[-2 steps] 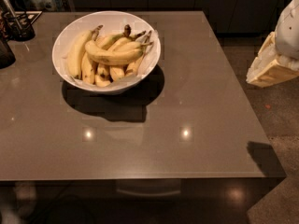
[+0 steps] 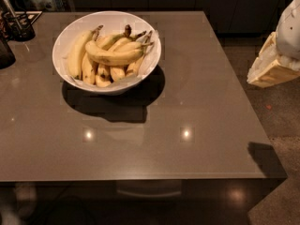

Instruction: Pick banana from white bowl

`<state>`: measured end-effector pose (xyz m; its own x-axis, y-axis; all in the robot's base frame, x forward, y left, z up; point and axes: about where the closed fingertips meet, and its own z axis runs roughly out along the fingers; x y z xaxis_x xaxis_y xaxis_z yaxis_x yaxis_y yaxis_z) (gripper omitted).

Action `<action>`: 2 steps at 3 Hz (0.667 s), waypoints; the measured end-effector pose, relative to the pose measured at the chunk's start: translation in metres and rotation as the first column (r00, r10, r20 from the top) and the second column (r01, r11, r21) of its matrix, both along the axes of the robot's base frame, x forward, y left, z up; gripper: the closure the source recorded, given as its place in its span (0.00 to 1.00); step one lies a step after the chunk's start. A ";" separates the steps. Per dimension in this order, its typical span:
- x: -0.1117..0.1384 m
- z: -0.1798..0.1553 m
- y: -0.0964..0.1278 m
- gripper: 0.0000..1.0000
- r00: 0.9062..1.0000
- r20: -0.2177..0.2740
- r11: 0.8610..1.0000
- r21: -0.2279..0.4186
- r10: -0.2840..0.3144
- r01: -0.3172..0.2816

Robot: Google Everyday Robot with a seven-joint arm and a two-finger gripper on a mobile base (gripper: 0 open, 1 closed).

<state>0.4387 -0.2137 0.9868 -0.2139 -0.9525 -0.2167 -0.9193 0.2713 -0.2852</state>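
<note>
The white bowl (image 2: 108, 18) stands on the back left part of the dark table and holds several bananas. The banana (image 2: 112, 56), long, curved and yellow, lies across the top of the pile with its dark stem pointing right. My gripper (image 2: 276, 55) shows as a white and cream shape at the right edge of the view. It is beyond the table's right side, well away from the bowl, and holds nothing that I can see.
A small dark utensil holder (image 2: 18, 26) stands at the table's back left corner, with another dark object (image 2: 4, 54) at the left edge. The table's right edge (image 2: 248, 111) borders speckled floor. Dark cabinets run along the back.
</note>
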 end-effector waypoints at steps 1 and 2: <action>0.000 0.000 0.000 0.57 1.000 0.000 1.000 0.000 0.000 0.000; 0.000 0.000 0.000 0.34 1.000 0.000 1.000 0.000 0.000 0.000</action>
<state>0.4387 -0.2137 0.9869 -0.2138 -0.9525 -0.2168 -0.9193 0.2713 -0.2853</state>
